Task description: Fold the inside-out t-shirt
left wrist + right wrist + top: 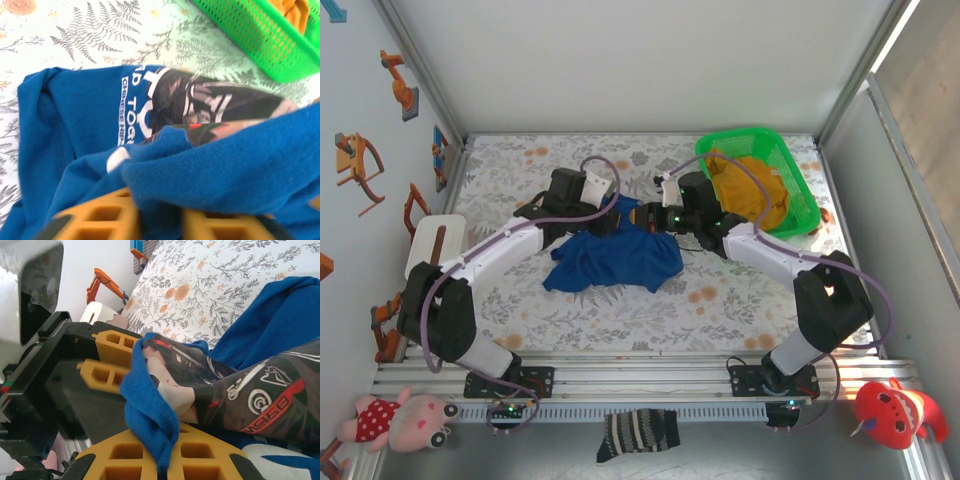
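Top external: inside-out t-shirt (pixel 615 262) lies bunched under and nearward of left gripper (pixel 618 217) and right gripper (pixel 648 217), their tips nearly meeting.
Left wrist: jaws closing on a blue fold.
Right wrist: jaws pinched tight on the blue hem, left fingers (pixel 107 357) just opposite.

Green plastic mesh basket (pixel 804 200) far right on the fern-print floral tablecloth (pixel 620 320), with a mustard-yellow garment (pixel 770 200) bunched inside it. White box (pixel 435 240) at the left edge. By the near rail: pink plush doll (pixel 405 415) left, dark striped sock (pixel 638 433) centre, red plush toy (pixel 895 410) right.
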`<action>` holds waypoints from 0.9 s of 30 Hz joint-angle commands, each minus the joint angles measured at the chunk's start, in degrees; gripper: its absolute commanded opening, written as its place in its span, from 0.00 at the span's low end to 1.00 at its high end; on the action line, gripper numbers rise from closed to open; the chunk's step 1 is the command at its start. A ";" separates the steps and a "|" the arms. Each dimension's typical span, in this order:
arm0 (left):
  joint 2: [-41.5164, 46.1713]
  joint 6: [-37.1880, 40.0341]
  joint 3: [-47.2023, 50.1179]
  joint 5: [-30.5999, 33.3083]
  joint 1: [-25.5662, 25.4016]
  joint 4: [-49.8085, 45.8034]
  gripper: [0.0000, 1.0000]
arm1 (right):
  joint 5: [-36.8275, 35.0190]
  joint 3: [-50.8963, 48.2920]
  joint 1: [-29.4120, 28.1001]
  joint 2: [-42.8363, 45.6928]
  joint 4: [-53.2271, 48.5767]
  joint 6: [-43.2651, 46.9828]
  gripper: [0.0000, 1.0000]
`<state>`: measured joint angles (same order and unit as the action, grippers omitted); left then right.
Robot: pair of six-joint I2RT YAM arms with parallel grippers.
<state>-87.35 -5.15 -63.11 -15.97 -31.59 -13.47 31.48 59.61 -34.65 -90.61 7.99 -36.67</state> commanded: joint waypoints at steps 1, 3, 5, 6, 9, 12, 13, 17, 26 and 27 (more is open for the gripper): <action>-0.31 -0.57 -4.09 -3.73 -0.20 -0.41 0.00 | 0.27 0.14 1.14 1.18 0.61 1.05 0.00; 0.93 -2.45 -4.86 -5.29 -0.05 -0.93 0.00 | 0.17 -0.35 1.84 0.77 0.89 1.12 0.00; 2.57 -5.57 -5.68 -6.37 0.43 -2.16 0.00 | -0.96 -0.17 2.39 -0.27 -0.17 1.72 0.00; 3.50 -7.63 -6.06 -7.34 0.83 -2.60 0.00 | -2.21 0.25 2.50 -0.97 -1.33 2.67 0.17; 5.41 -14.50 -6.96 -10.24 3.03 -3.50 0.00 | -5.61 0.31 2.40 -2.92 -2.76 4.13 0.46; 6.30 -21.22 -6.52 -14.89 5.79 -1.98 0.00 | -8.10 -1.92 2.29 -4.46 -1.17 3.94 0.49; 6.69 -23.18 -5.69 -16.62 6.73 -0.32 0.00 | -9.29 -2.56 2.31 -4.97 -1.13 3.88 0.50; 8.19 -34.85 -0.32 -23.44 10.10 12.20 0.00 | -16.52 -3.86 2.33 -5.55 -6.04 4.91 0.50; 7.95 -46.17 2.90 -26.79 11.38 23.04 0.00 | -21.80 -4.67 1.32 11.21 -15.02 4.58 0.50; 7.77 -46.46 3.05 -26.69 11.33 23.13 0.00 | -21.73 -4.21 0.64 12.85 -15.42 4.52 0.50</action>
<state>-80.60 -46.35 -60.47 -39.92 -20.53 2.79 12.03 54.59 -32.62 -83.50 -4.97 -32.91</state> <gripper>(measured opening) 0.042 0.502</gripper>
